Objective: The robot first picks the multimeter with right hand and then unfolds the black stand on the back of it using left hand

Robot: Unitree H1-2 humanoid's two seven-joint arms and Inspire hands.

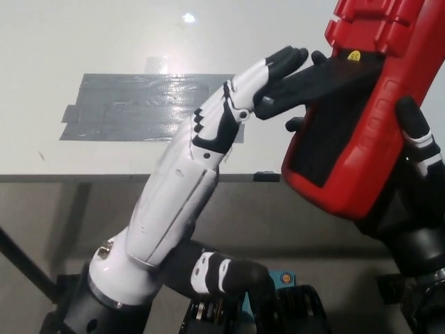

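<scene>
black right hand point(410, 202) at the right edge of the frame grips the red multimeter point(361, 118) from below and behind, its fingers wrapped around the casing so that the back of the meter faces the camera. one dark fingertip point(411, 118) shows along the meter's right side, and other fingertips peek out at its left edge, mid-height. the meter is held up off the table, tilted, its top running out of the upper right corner of the frame.

on the meter's back the black stand point(316, 78) is swung partly out — it juts toward the left from the upper part of the casing, its free end pointing to the centre of the frame. a small yellow label point(354, 56) sits on the stand's hinge end.

the white left hand point(208, 146) reaches up diagonally from the lower left, fingers straight and spread loosely, holding nothing. its dark fingertips point(281, 62) lie against the free end of the stand, touching it from above and from the left. the thumb point(229, 273) sticks out low in the frame, well apart from the meter.

behind both hands lies the pale table point(83, 42) across the upper half, with a patch of grey tape point(132, 104) stuck to it at the centre left — the table's front edge crosses the frame about halfway down.
</scene>
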